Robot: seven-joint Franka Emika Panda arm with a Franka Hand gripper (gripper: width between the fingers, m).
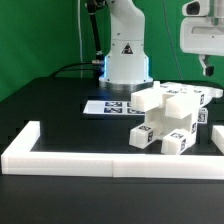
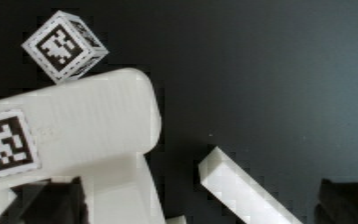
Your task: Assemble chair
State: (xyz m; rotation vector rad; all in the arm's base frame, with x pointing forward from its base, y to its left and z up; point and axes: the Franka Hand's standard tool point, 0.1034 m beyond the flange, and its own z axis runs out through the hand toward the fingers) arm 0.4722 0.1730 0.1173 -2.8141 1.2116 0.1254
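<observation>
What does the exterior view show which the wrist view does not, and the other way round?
Only the exterior view: the arm's base, the border rail and the marker board. Only the wrist view: the tag pattern on a small block, close enough to make out. Both: white chair parts lying on the black table.

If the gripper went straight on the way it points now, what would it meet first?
Likely the chair parts: the open gripper hangs over their edge, and the wrist view shows a tagged white piece and a slanted bar ahead. Which comes first is unclear.
</observation>
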